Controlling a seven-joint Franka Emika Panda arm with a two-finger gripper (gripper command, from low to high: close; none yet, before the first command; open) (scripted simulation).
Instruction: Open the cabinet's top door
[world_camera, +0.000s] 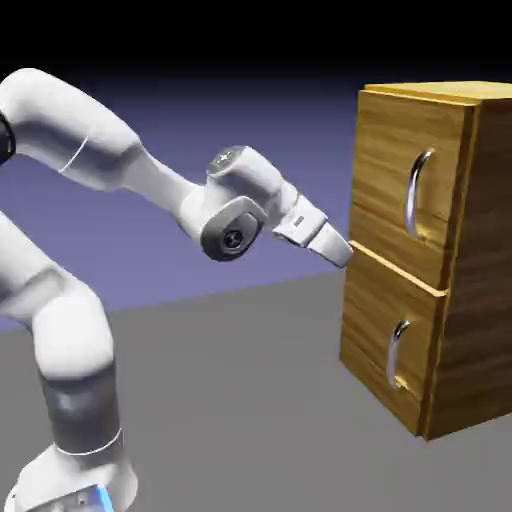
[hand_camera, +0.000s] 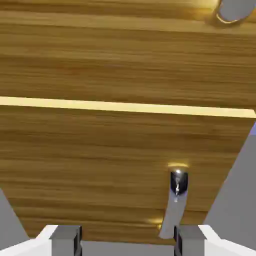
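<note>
The golden-brown wood-grain cabinet (world_camera: 482, 260) stands at the right of the exterior view. Its top door (world_camera: 385, 150) is shut and carries a long curved silver handle (world_camera: 416, 190). My gripper (world_camera: 341, 252) hovers just off the cabinet's front-left edge, level with the seam between the two panels, left of and below that handle. In the hand view the top door (hand_camera: 125, 55) fills the upper half, and only the handle's end (hand_camera: 232, 9) peeks in at the top right. My gripper (hand_camera: 128, 241) is open, with nothing between its fingertips (hand_camera: 67, 241).
The lower panel (world_camera: 375, 340) has a shorter silver handle (world_camera: 397, 352), which shows in the hand view as the small handle (hand_camera: 175, 197) just above my right fingertip. Grey floor (world_camera: 250, 400) lies below the arm.
</note>
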